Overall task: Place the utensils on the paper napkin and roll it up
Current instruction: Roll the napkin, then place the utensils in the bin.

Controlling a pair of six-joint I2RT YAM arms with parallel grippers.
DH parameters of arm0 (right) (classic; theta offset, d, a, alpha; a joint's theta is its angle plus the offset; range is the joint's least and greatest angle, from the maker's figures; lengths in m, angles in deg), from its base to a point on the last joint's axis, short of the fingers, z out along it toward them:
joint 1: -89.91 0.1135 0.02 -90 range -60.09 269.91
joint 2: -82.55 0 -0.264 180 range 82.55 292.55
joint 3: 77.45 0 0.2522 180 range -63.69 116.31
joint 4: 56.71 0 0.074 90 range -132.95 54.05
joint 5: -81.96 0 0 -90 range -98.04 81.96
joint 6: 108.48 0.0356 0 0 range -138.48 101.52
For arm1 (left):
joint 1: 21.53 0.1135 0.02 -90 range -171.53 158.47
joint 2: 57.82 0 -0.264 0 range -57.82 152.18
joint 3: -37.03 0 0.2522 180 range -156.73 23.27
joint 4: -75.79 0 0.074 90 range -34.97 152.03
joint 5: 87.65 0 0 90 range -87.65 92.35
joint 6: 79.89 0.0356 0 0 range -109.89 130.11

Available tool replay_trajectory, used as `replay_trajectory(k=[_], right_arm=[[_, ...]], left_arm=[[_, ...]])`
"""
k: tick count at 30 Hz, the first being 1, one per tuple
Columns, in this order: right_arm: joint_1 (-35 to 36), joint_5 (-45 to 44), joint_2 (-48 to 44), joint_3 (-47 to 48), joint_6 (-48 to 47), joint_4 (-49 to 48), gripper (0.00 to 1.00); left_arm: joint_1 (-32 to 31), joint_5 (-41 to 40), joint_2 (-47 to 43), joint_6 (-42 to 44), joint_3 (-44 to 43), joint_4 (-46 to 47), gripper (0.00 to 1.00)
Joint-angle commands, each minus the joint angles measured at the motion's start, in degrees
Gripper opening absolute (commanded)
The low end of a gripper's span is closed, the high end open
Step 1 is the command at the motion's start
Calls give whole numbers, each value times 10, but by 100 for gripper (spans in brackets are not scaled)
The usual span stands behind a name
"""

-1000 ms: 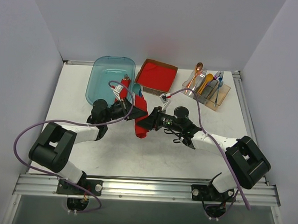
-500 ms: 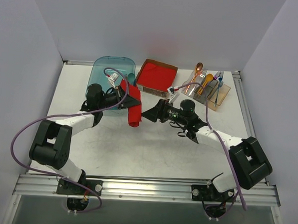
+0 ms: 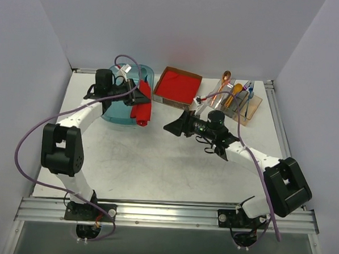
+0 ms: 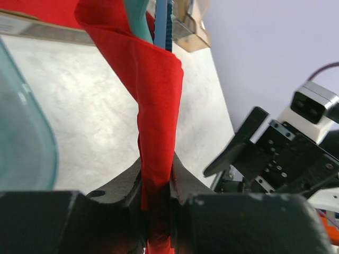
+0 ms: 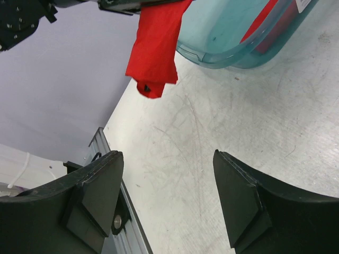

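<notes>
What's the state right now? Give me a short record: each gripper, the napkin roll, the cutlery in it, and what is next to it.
left gripper: shut on the rolled napkin, which is clamped between its fingers
right gripper: open, empty, apart from the roll, over bare table
rolled napkin position: held clear of the table, hanging beside the teal bin
poking from the roll's far end: teal spoon and blue utensil
roll condition: loose, outer wrap edge visible
</notes>
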Motion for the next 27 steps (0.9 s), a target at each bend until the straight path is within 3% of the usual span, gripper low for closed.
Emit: replay_trajectory(k=[1, 9, 17, 27], right_arm=[[0, 2, -21, -9, 14, -42, 68], [25, -21, -39, -11, 3, -18, 67], [32, -18, -55, -19, 6, -31, 67], [31, -12, -52, -26, 14, -44, 67]], left_arm=[[23, 5, 22, 98, -83, -122, 2], [50, -49, 138, 222, -271, -312, 2], [79, -77, 216, 235, -358, -329, 2], [85, -118, 326, 310, -522, -455, 2]])
